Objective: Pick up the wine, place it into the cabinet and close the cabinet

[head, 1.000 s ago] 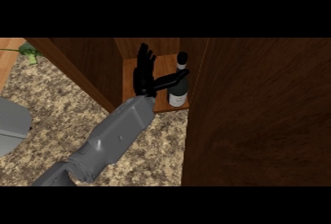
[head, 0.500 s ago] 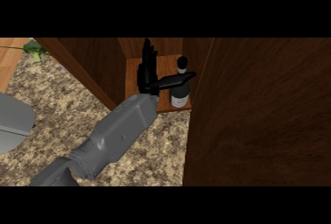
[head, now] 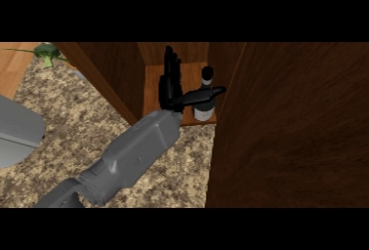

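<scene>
Standing inside the wooden cabinet (head: 288,122), the dark wine (head: 205,100) touches the hand's (head: 173,90) thumb.

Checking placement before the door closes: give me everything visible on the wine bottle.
The wine bottle stands upright on the cabinet's wooden shelf, at the shelf's right side, close to the big brown door panel. It looks like dark glass with a pale label low on the body and a dark cap on a narrow neck. The left hand is beside it, fingers straight and pointing into the cabinet; its thumb crosses the bottle's shoulder, apparently touching. The upper body is partly hidden.
</scene>
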